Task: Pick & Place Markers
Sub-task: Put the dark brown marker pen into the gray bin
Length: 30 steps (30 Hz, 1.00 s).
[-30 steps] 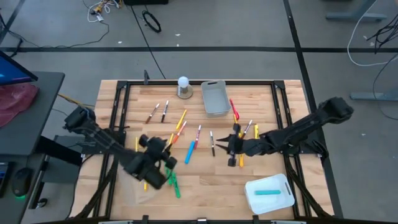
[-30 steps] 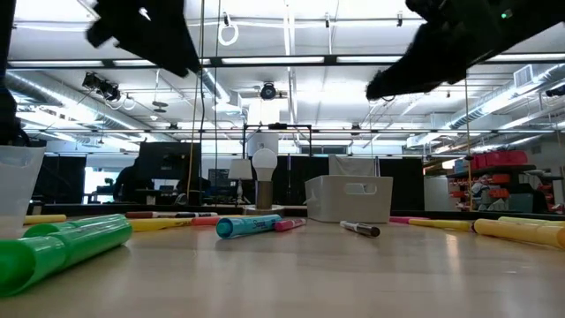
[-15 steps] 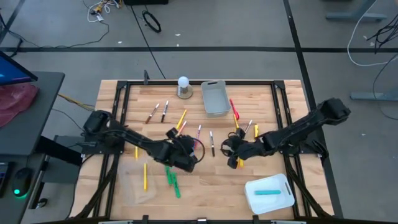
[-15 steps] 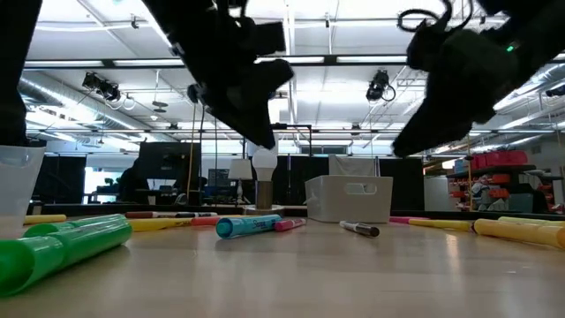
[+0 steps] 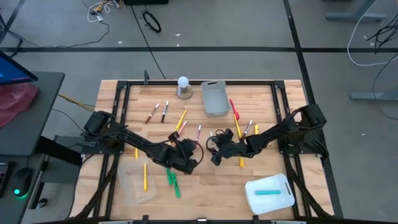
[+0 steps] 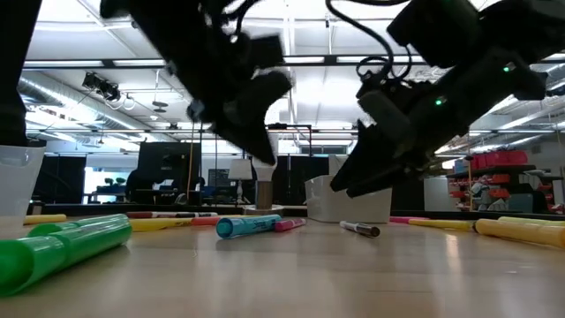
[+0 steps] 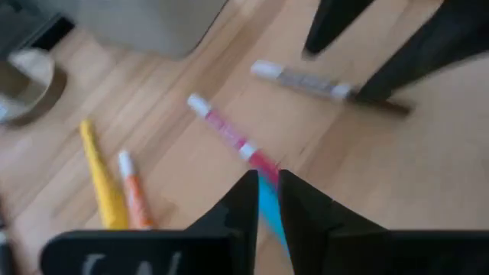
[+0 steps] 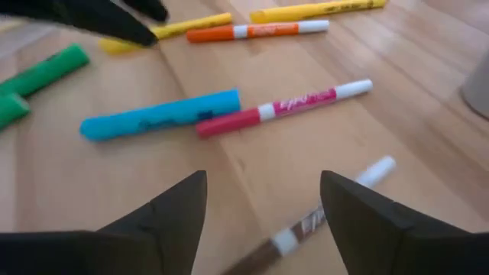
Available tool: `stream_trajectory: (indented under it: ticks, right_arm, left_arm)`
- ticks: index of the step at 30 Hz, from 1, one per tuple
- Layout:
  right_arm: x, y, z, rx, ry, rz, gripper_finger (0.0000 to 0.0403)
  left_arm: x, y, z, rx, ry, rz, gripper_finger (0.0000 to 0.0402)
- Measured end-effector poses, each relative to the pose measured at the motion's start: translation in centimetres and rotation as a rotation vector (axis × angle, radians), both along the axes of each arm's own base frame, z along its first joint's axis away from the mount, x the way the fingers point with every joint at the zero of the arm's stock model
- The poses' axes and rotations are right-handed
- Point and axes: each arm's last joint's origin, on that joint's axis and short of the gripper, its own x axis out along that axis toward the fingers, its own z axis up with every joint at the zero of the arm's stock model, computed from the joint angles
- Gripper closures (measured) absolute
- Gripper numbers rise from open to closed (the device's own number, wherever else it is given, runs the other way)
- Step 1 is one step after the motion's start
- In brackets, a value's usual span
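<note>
High view: both grippers crowd mid-table markers (image 5: 181, 119); table (image 5: 205, 186) edges roomy.

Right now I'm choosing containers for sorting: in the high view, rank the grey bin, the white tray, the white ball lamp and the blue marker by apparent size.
1. white tray
2. grey bin, slightly smaller
3. white ball lamp
4. blue marker: hidden under the arms here, can't rank.

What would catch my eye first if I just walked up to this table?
Probably the two dark arms meeting over the middle of the wooden table, the left gripper nearly closed over a blue marker and the right gripper spread wide above a dark marker. Around them lie scattered markers, with a grey bin at the far edge.
</note>
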Motion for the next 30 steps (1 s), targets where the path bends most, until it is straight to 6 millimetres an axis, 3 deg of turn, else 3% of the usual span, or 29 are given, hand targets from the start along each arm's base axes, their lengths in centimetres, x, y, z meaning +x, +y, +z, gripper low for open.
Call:
stream_trajectory:
  ticks: [6, 17, 30]
  right_arm:
    - [0.4, -1.1, -1.0, 0.017, 0.022, -0.062, 0.0157]
    - [0.5, -2.1, -4.1, 0.011, 0.132, -0.129, 0.0192]
    - [-0.1, -2.2, -4.6, 0.003, 0.233, -0.093, 0.0330]
  left_arm:
    - [-1.5, 0.7, -2.2, 0.018, -0.031, 0.099, 0.0381]
    - [-1.4, 0.8, -2.0, 0.077, -0.045, 0.099, 0.0386]
    - [-1.0, 0.4, -1.7, 0.056, 0.056, -0.033, 0.0385]
